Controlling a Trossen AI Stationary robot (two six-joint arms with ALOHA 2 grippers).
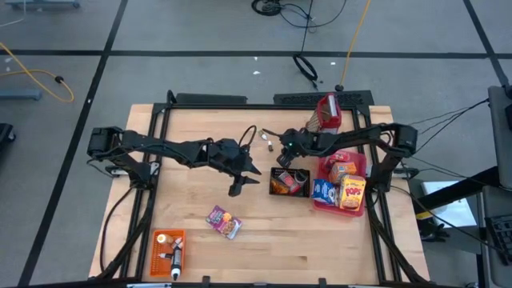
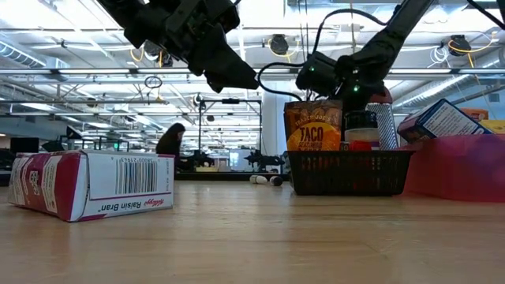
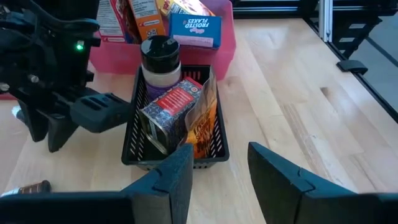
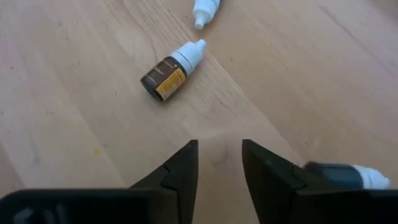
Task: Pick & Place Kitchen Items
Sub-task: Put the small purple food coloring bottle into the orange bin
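Working left to right from the black mesh basket (image 1: pixel 290 182) as landmark: well off to its left, near the table's front edge, sits an orange crate (image 1: pixel 169 252), and nearer, front-left of the basket, lies the purple cereal box (image 1: pixel 223 222), untouched; the left gripper (image 1: pixel 242 182) hangs just left of the basket, fingers spread a little and holding nothing, aimed at the basket in its wrist view, so it only needs to keep clear; the basket already holds a taco packet (image 2: pixel 314 128), a dark-capped jar (image 3: pixel 160 61) and a small red-labelled box (image 3: pixel 176 107); just behind the basket's left corner the right gripper (image 4: pixel 219 163) hovers low over the wood, fingers parted with nothing between them; the brown dropper bottle (image 4: pixel 170 71) lies on its side just ahead; I judge the other dark bottle, by the right finger, the next pick; line the fingers across its body, not the slippery white tip, and come down square before closing; right of the basket stands the red tray (image 1: pixel 324 202), full of boxes.
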